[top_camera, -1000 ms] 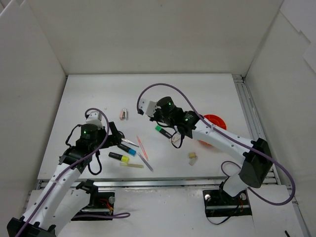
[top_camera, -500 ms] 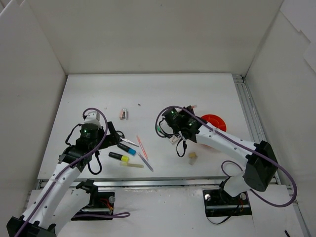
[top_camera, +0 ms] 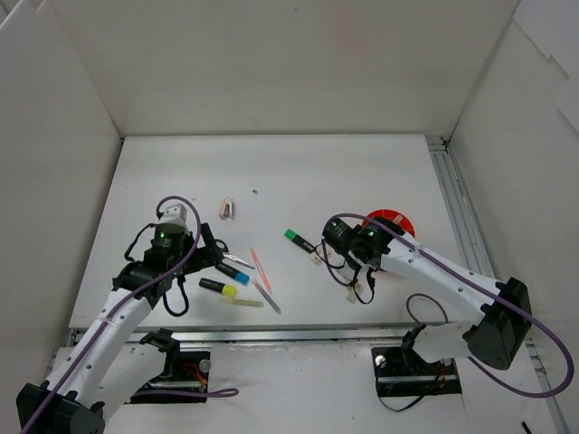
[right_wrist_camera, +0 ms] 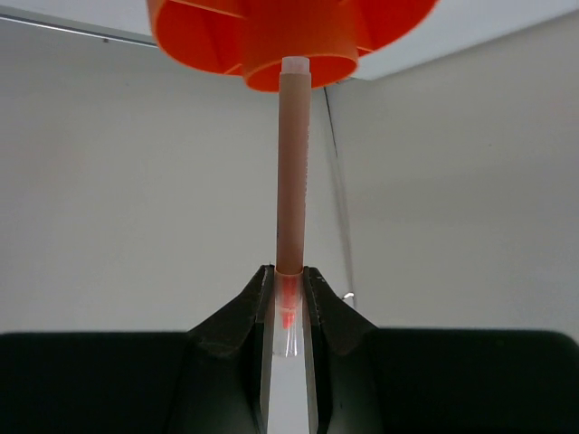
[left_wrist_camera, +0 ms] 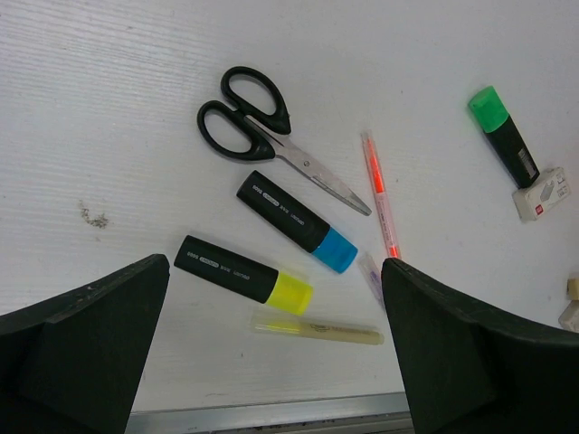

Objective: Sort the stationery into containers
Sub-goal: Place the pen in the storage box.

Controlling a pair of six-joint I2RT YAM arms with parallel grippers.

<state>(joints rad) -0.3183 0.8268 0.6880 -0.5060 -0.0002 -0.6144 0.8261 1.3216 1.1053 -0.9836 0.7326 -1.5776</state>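
The jaws of the right arm (top_camera: pixel 434 271) are clamped on the lower end of a pinkish-brown pen (right_wrist_camera: pixel 291 163). The pen runs straight out from them to the round orange pot (right_wrist_camera: pixel 289 36), and its white far end meets the mouth of the pot's central tube; whether it has entered cannot be told. The arm is folded in from its base at the near right, with the wrist turned toward the pot at the right of the worktop (top_camera: pixel 181 172).

The jaws of the left arm (top_camera: pixel 127 303) stand wide apart and grip nothing, poised over a cluster on the near left. It holds black-handled scissors (left_wrist_camera: pixel 249 127), a blue-capped highlighter (left_wrist_camera: pixel 297 222), a yellow-capped highlighter (left_wrist_camera: pixel 242 269), a pale yellow pen (left_wrist_camera: pixel 317 330) and an orange pen (left_wrist_camera: pixel 380 194). A green-capped highlighter (left_wrist_camera: pixel 504 136) lies farther right, just beside a white eraser (left_wrist_camera: pixel 541 197). A pinkish clip (top_camera: pixel 227 209) sits alone beyond the cluster. White walls (top_camera: pixel 271 63) enclose the white worktop on three sides.
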